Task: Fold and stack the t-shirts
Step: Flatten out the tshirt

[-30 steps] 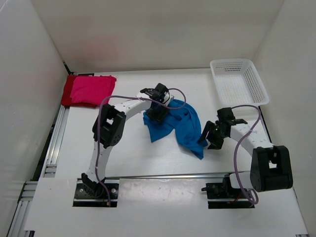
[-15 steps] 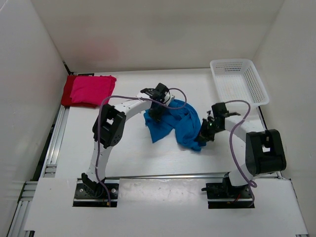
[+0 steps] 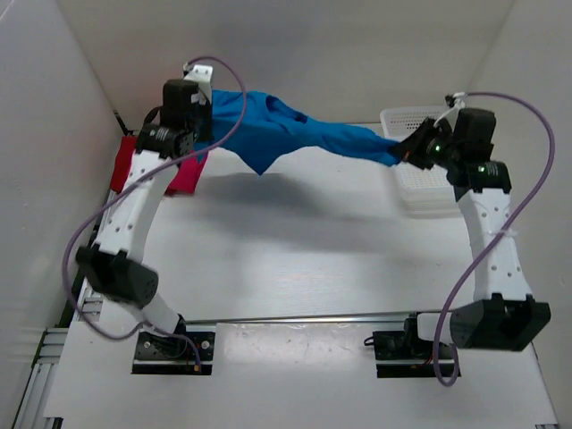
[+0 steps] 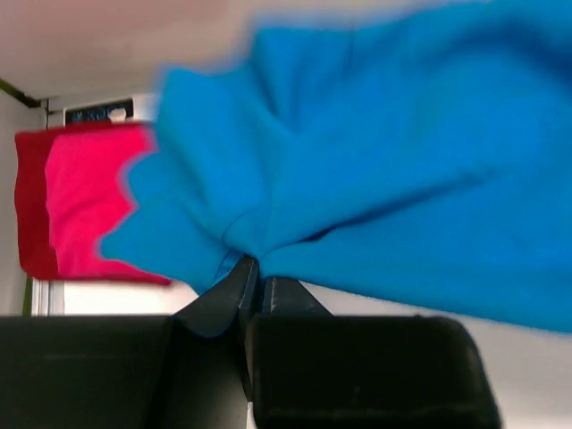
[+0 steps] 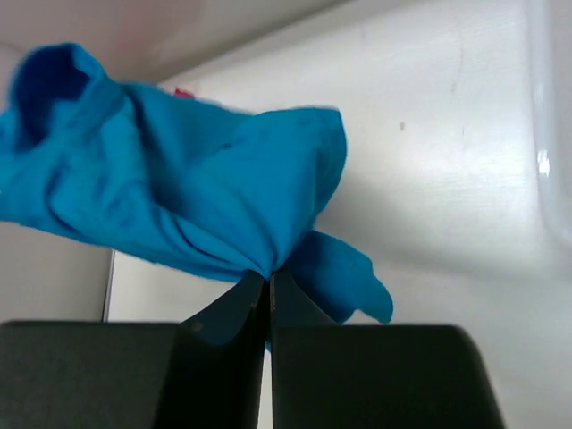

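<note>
Blue t-shirt (image 3: 286, 134) hangs pinched between left tool (image 4: 249, 272) and right tool (image 5: 268, 279).

Upper left, my white left arm (image 3: 134, 201) hid most of the pink-magenta fabric shirt (image 3: 186, 176); the bright blue fabric shirt (image 4: 402, 161) looked blurred.

Lab test cell, white walls (image 3: 268, 54), aluminium rails (image 3: 295, 319)

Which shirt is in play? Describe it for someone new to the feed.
Look above the white table, between the raised arms. The blue t-shirt hangs stretched between the left pincer and right pincer. Only it is airborne; the pink t-shirt and dark red t-shirt lie in the far-left corner.
</note>
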### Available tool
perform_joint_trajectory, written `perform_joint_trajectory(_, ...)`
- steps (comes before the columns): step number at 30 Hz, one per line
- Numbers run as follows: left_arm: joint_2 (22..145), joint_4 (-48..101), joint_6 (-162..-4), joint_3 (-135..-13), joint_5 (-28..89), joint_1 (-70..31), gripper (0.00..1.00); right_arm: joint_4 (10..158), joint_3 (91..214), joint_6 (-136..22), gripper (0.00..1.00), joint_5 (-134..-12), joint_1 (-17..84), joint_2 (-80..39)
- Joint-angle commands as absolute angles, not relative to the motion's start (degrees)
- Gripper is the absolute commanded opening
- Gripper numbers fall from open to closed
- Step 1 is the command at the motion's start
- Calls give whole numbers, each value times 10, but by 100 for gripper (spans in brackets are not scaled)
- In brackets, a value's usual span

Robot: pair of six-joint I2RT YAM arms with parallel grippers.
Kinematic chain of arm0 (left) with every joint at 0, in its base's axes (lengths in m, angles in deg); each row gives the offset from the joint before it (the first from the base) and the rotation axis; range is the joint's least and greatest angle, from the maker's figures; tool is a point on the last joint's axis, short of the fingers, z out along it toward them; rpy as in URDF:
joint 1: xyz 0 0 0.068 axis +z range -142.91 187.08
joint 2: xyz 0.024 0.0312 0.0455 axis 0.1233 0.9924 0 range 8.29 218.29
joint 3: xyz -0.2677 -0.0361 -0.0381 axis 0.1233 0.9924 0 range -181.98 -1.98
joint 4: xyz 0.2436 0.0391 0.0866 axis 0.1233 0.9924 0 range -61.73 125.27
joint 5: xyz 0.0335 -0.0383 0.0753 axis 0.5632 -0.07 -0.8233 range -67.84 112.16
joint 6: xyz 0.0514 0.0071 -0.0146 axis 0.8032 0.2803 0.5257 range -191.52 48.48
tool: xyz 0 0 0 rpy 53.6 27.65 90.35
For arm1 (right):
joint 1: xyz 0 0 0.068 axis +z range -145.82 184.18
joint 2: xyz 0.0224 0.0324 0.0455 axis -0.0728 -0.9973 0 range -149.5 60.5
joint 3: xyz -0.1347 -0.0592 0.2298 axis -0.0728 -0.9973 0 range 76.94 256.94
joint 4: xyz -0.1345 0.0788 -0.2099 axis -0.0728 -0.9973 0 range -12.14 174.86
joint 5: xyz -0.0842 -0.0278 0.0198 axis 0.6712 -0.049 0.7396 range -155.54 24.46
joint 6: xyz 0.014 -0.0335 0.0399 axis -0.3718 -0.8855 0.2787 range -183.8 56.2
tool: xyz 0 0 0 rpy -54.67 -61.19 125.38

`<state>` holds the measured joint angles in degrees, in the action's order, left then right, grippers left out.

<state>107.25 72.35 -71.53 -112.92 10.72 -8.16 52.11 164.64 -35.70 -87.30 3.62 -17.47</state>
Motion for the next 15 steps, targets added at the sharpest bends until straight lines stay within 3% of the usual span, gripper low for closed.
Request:
perform_joint_trajectory(1,987,744,-715,-980,107,-94,12,494,1536,-362,1,-881,40,-135)
perform_joint_trajectory(4,900,771,-715,-801,147,-106,27,522,1379,-351,1,-908,77,-92)
perform_joint_trajectory(7,836,876,-715,-654,249,-122,54,535,1266,-357,1,-874,148,-81)
perform_joint_trajectory(9,808,914,-715,-584,304,-129,63,528,1224,-351,1,-847,183,-94)
perform_joint_trajectory(12,788,924,-715,-512,295,-147,64,544,1164,-345,1,-833,196,-110)
perform_joint_trajectory(15,808,881,-715,-561,280,-140,67,544,1156,-345,1,-825,196,-127)
